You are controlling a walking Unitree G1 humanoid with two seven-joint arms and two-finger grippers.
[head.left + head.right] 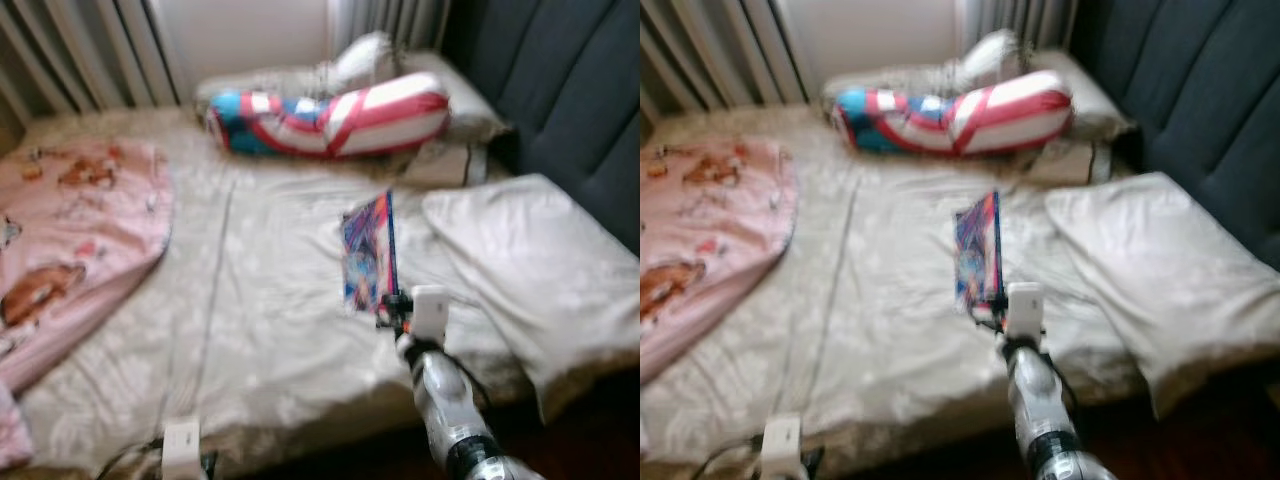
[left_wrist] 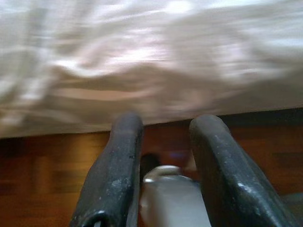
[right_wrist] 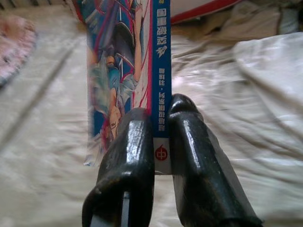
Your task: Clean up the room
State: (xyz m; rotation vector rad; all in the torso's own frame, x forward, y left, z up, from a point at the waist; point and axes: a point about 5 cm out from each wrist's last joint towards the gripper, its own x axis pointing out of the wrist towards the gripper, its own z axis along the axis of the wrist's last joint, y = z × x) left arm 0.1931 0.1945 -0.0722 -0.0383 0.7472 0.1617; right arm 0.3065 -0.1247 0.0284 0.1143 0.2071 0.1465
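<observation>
Right wrist view has the right gripper (image 3: 161, 142) fingers pinching a thin colourful comic book (image 3: 128, 71) by its spine, holding it upright above the cream-sheeted bed (image 1: 250, 300), probably for carrying away.

Soft daylight from 12 o'clock, window side; bed (image 1: 270, 300) evenly lit, no glare. Eye views motion-blurred throughout. Wrist views blurred beyond fingers; floor (image 2: 42, 175) under bed edge in shade.

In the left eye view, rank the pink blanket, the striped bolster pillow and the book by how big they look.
1. Pink blanket, largest though cut off by the frame edge.
2. Striped bolster pillow.
3. Book, smallest; the right tool holds it edge-on, so it looks narrow.
</observation>
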